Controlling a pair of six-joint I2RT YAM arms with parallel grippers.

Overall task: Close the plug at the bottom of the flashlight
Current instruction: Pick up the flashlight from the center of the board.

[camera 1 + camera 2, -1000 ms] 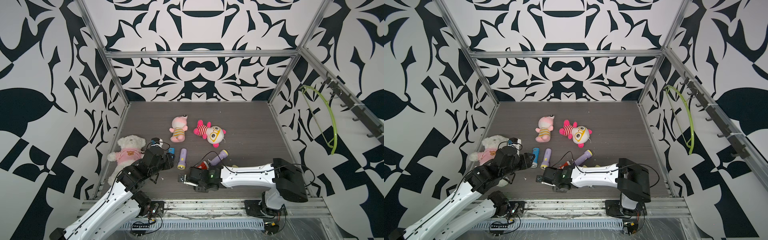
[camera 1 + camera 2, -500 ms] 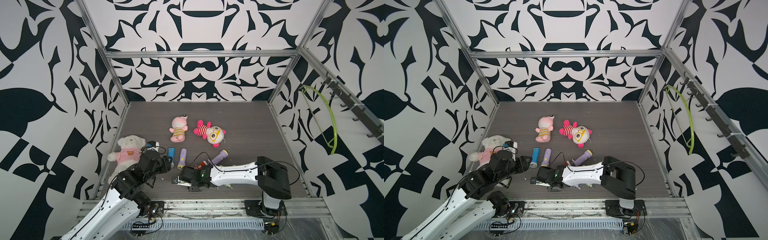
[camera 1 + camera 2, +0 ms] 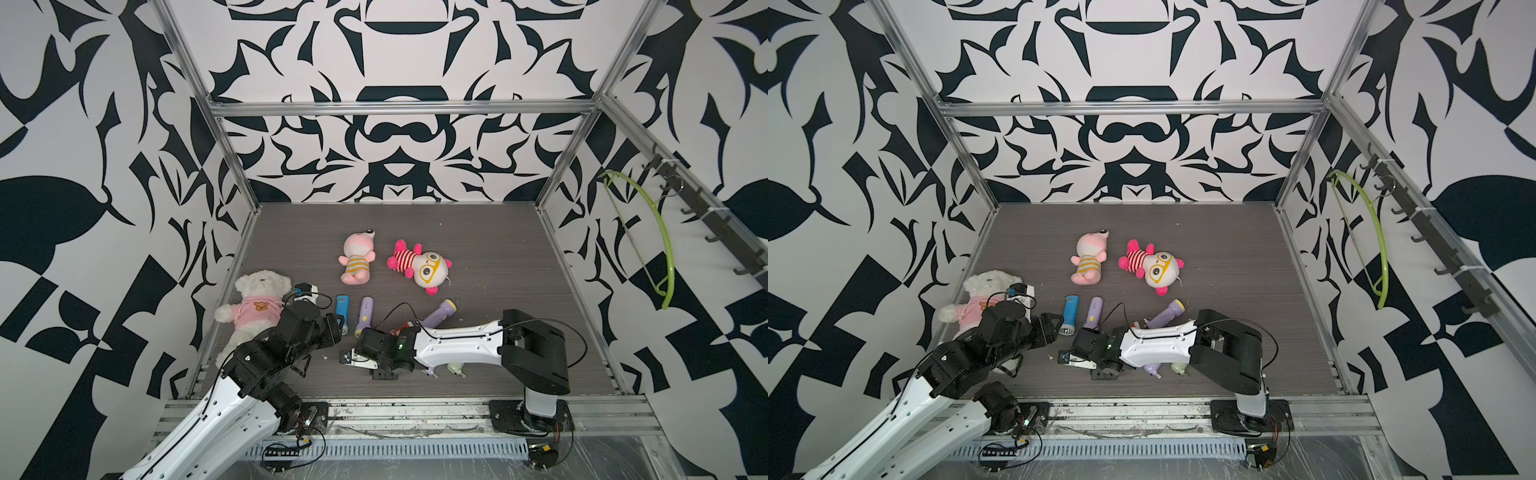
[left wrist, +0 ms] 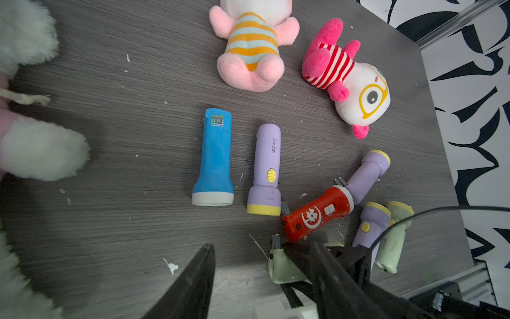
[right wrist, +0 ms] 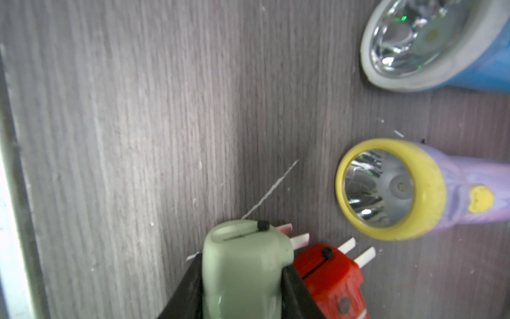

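Observation:
A pale green flashlight (image 5: pixel 242 265) lies low over the floor with my right gripper (image 5: pixel 240 266) shut on its body. Its bottom end points away from the wrist, and the two white plug prongs (image 5: pixel 299 240) stick out sideways. In the left wrist view the same flashlight (image 4: pixel 281 266) shows its prongs (image 4: pixel 274 241) upright. My left gripper (image 4: pixel 262 248) is open and holds nothing, hovering just beside that end. In both top views the left gripper (image 3: pixel 336 328) (image 3: pixel 1054 328) and the right gripper (image 3: pixel 353 358) (image 3: pixel 1073 358) stand close together at the front.
A red flashlight (image 4: pixel 317 214) with its prongs out lies against the green one. A blue flashlight (image 4: pixel 215 157) and purple flashlights (image 4: pixel 266 168) (image 4: pixel 367 174) lie behind. Two more flashlights (image 4: pixel 386 234) sit under the right arm. Plush toys (image 3: pixel 357 259) (image 3: pixel 422 266) (image 3: pixel 257 299) lie beyond and left.
My right arm has slid left with the green flashlight and its jaws have narrowed on it. The left arm has drawn back a little toward the front.

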